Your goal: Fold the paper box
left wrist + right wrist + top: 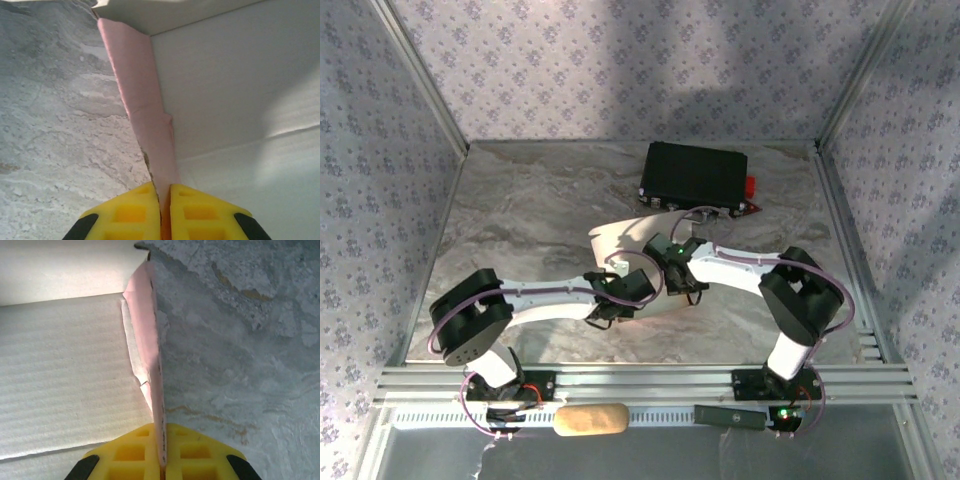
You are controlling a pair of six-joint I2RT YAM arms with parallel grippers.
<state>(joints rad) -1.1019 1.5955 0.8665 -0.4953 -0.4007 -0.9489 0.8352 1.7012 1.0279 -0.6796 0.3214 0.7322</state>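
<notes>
Paper box (145, 110) pinched by left claw (161, 200) and right claw (161, 440), elbows outward.

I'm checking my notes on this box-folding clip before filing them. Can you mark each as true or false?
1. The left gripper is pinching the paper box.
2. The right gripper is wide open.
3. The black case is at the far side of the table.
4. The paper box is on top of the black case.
1. The left gripper is shut on a pink flap of the paper box. True.
2. The right gripper is wide open. False: it is shut on a pink edge of the paper box.
3. The black case sits at the far side of the table. True.
4. The paper box is on top of the black case. False: it is held over the table, nearer the arms than the case.
</notes>
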